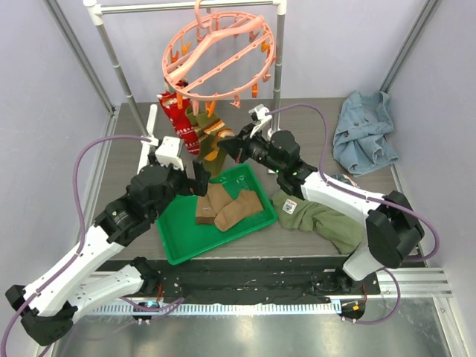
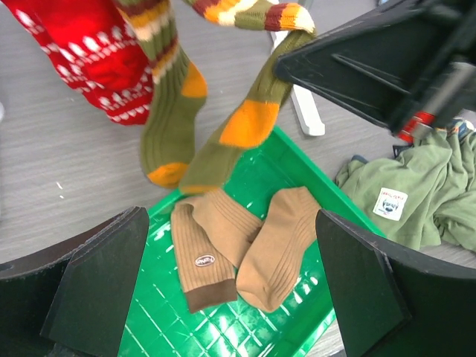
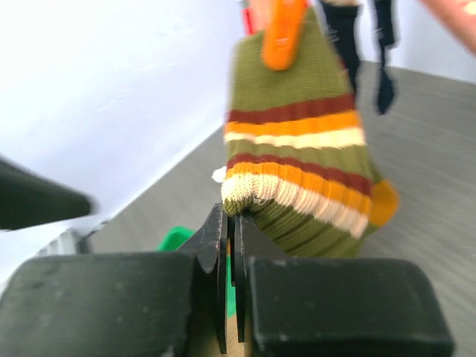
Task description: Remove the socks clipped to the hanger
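The socks (image 1: pixel 178 111) hang from the hanger (image 1: pixel 210 37); our right arm (image 1: pixel 335 195) stretches leftward, jaws clenched on an olive striped sock (image 3: pixel 297 149), left jaws wide above the green tray (image 1: pixel 175 227).

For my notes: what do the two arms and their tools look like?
Both the left arm and right arm have white shells between bulky black joints, each trailing a looping purple cable. The left tool and right tool are matte black with flat, wedge-shaped fingers.
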Motion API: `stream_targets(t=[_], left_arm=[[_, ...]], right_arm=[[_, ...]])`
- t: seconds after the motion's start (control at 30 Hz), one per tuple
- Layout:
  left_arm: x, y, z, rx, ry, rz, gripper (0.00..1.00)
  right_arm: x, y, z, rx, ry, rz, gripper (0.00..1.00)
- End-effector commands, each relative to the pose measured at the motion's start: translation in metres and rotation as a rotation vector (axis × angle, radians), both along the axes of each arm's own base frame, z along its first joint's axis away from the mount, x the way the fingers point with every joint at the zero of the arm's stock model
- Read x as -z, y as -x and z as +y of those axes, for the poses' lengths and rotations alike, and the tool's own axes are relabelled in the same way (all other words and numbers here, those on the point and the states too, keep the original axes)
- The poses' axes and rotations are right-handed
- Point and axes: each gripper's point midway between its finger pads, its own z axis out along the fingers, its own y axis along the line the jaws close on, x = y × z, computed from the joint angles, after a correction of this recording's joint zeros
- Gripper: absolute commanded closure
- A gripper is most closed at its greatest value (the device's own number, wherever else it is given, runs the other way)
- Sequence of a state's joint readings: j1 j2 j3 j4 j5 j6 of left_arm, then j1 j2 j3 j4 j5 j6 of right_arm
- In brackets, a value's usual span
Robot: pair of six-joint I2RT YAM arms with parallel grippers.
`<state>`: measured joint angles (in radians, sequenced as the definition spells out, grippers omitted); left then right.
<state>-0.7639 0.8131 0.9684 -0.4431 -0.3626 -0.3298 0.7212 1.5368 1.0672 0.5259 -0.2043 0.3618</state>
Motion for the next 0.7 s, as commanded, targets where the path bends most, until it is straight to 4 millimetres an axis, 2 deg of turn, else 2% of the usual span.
stream_targets(t=[0.0, 0.07, 0.17, 0.33, 0.43, 0.5, 0.53, 0.6, 0.63, 0.67], left_arm=[[-0.019, -0.007, -0.013, 0.005, 0.078, -0.013, 0.00], [-0.022, -0.008, -0.014, 0.003, 0.080, -0.011, 0.00], [-0.024, -0.010, -0.015, 0.003, 0.080, -0.017, 0.00], [-0.030, -0.015, -0.015, -0.003, 0.075, -0.024, 0.00], [-0.056, -0.014, -0.011, -0.020, 0.110, -0.038, 0.00], [-0.063, -0.015, -0.010, -0.037, 0.117, -0.030, 0.00], [-0.080, -0.015, -0.010, -0.037, 0.141, -0.051, 0.00], [-0.084, -0.021, -0.014, -0.048, 0.131, -0.034, 0.00], [-0.097, -0.023, -0.014, -0.054, 0.146, -0.049, 0.00], [-0.094, -0.029, -0.017, -0.066, 0.127, -0.030, 0.00]], right_arm=[[-0.044, 0.034, 0.004, -0.103, -0.136, -0.009, 0.99], [-0.056, 0.043, 0.002, -0.123, -0.182, 0.004, 0.99], [-0.062, 0.055, -0.001, -0.150, -0.230, 0.025, 0.99], [-0.067, 0.064, -0.005, -0.167, -0.252, 0.034, 0.99], [-0.060, 0.066, -0.009, -0.157, -0.226, 0.031, 0.99], [-0.056, 0.065, -0.010, -0.150, -0.206, 0.028, 0.99], [-0.056, 0.067, -0.011, -0.151, -0.201, 0.028, 0.99], [-0.054, 0.068, -0.013, -0.150, -0.199, 0.026, 0.99], [-0.055, 0.070, -0.013, -0.153, -0.199, 0.021, 0.99], [-0.054, 0.070, -0.015, -0.153, -0.197, 0.021, 0.99]])
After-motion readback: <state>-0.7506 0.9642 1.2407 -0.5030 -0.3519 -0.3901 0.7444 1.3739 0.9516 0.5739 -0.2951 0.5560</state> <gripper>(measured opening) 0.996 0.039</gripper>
